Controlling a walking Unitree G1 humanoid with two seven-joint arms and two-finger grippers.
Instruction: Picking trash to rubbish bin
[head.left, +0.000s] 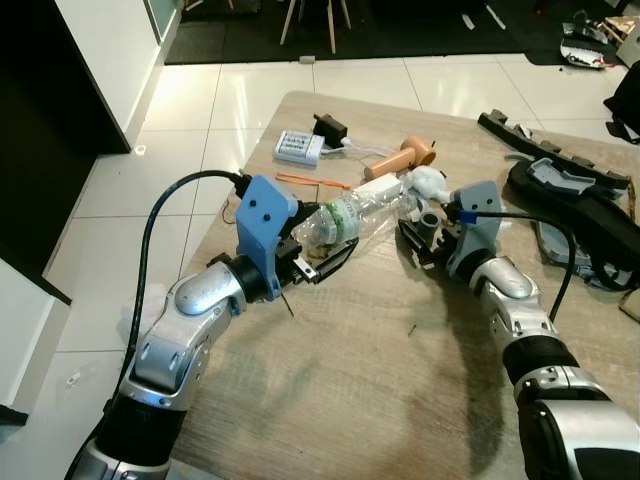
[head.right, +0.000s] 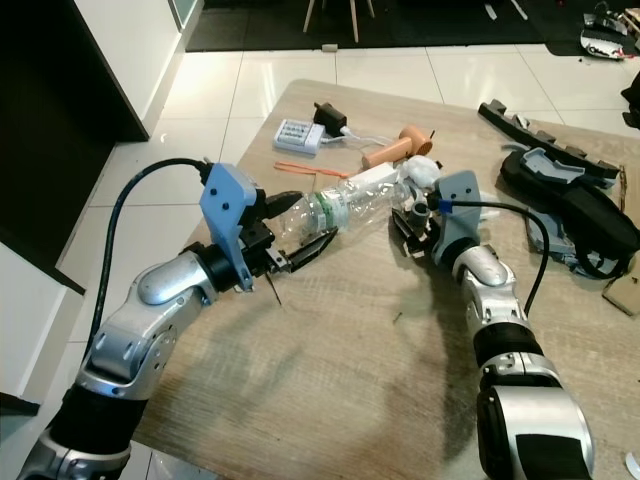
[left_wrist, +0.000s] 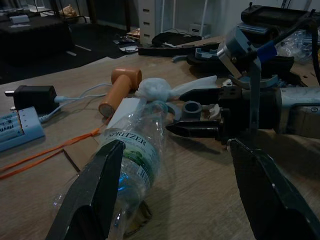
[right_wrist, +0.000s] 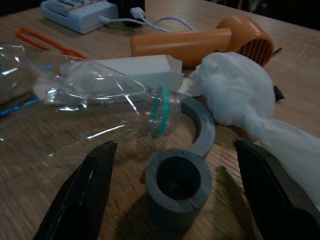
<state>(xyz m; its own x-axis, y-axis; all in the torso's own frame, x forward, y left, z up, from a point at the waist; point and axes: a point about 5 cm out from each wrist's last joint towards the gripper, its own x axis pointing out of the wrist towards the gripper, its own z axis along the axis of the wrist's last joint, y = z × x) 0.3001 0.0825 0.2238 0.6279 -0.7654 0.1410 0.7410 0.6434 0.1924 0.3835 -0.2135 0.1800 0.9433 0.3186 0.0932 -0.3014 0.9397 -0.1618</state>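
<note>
A crushed clear plastic bottle (head.left: 352, 216) with a green label lies on its side on the wooden table (head.left: 350, 380). My left gripper (head.right: 300, 228) is open at the bottle's base, its fingers side by side. In the left wrist view the bottle (left_wrist: 131, 156) lies against one finger (left_wrist: 95, 195). My right gripper (right_wrist: 174, 147) is open, its fingers either side of a small grey cylinder (right_wrist: 177, 182) that stands by the bottle's neck (right_wrist: 162, 111). A knotted white plastic bag (right_wrist: 235, 90) lies just beyond it.
Past the bottle lie a white box (head.left: 378, 187), an orange handheld fan (head.left: 405, 157), an orange strap (head.left: 310, 182), a battery charger (head.left: 299, 148) and a black plug (head.left: 329, 127). Black and grey gear (head.left: 570, 200) fills the table's right side. The near half is bare wood.
</note>
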